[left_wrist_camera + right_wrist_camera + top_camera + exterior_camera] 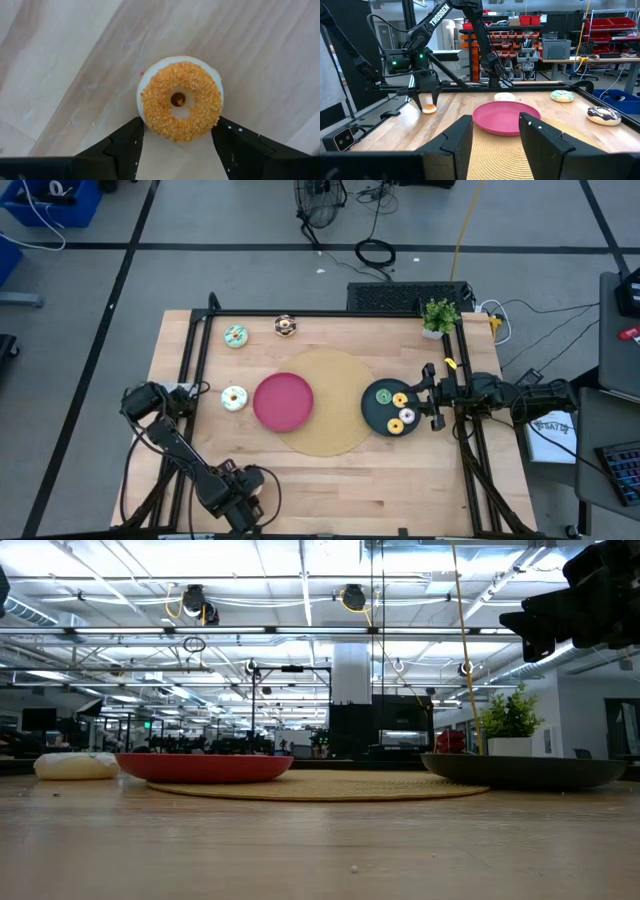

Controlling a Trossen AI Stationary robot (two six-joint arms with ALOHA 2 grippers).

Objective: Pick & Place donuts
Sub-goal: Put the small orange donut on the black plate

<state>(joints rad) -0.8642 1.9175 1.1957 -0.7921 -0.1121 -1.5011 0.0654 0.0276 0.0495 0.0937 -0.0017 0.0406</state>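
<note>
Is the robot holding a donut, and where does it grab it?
The left claw has its fingers on both sides of the orange donut on the table; a firm grip cannot be told. The right claw is empty.

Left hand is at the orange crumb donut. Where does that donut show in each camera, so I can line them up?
Left wrist view: orange crumb donut at centre, inside the left hand.
Right wrist view: picture's left, under the left hand, beyond the pink plate.
High view: only an edge visible; the left arm covers the rest at the picture's bottom left.
Low view: not in it.
Shared landmark: the pink plate, in the high, low and right wrist views.
</note>
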